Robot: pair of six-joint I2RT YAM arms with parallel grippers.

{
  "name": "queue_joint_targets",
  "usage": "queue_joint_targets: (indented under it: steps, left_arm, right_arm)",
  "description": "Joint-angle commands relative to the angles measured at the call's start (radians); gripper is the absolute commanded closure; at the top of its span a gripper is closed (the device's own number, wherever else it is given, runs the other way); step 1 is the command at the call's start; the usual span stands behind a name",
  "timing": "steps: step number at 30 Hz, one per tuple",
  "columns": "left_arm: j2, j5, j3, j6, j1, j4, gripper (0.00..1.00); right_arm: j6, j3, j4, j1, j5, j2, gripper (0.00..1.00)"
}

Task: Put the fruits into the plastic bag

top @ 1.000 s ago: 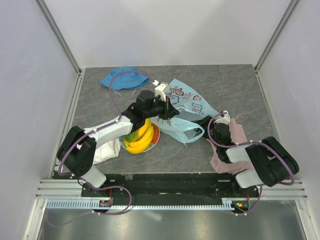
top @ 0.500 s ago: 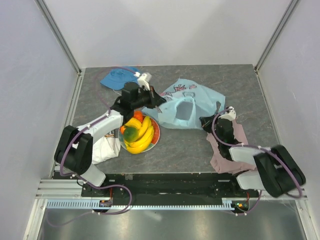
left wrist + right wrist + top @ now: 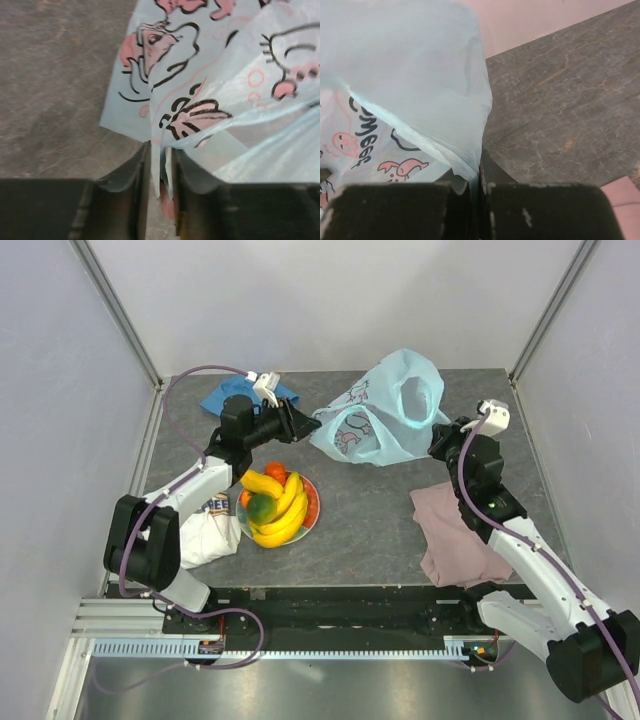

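Observation:
The light-blue plastic bag (image 3: 375,415) hangs raised over the back of the table, stretched between both grippers with its mouth gaping. My right gripper (image 3: 437,440) is shut on the bag's right edge (image 3: 405,75), the film pinched flat between its fingers (image 3: 479,175). My left gripper (image 3: 297,420) is at the bag's left edge; its jaws (image 3: 160,170) stand slightly apart with the printed film (image 3: 225,75) loose between them. Yellow bananas (image 3: 283,510), a green fruit (image 3: 260,507) and an orange-red fruit (image 3: 276,471) lie on the plate, in front of the left gripper.
The fruits sit on a red-rimmed plate (image 3: 313,502) at left centre. A blue fabric hat (image 3: 215,400) lies at the back left behind the left arm. A pink cloth (image 3: 455,540) lies under the right arm. A white cloth (image 3: 205,530) is beside the plate.
Both arms have swung toward the back and lifted the bag off the table, spreading it. The right gripper closed on its edge; the left jaws have just parted.

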Motion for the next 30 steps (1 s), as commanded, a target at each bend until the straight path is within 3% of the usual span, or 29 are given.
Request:
queue_joint_targets:
  steps: [1,4,12,20,30]
  left_arm:
    - [-0.044,0.161,-0.037,-0.012,0.0,0.184,0.37]
    - [-0.051,0.203,-0.046,0.015,-0.007,0.199,0.22]
    - [-0.07,0.22,-0.063,0.081,-0.057,0.272,0.08]
    - [-0.028,0.053,0.011,0.166,-0.082,0.227,0.07]
    - [-0.015,0.011,0.035,0.213,-0.108,0.227,0.06]
  right_arm:
    - [-0.099,0.103,-0.14,-0.002,-0.011,0.02,1.0]
    - [-0.125,0.162,-0.167,-0.004,-0.041,0.04,1.0]
    - [-0.151,0.281,-0.227,-0.004,-0.201,0.106,1.0]
    - [-0.199,0.358,-0.281,-0.004,-0.31,0.115,1.0]
    - [-0.259,0.455,-0.379,-0.002,-0.396,0.109,1.0]
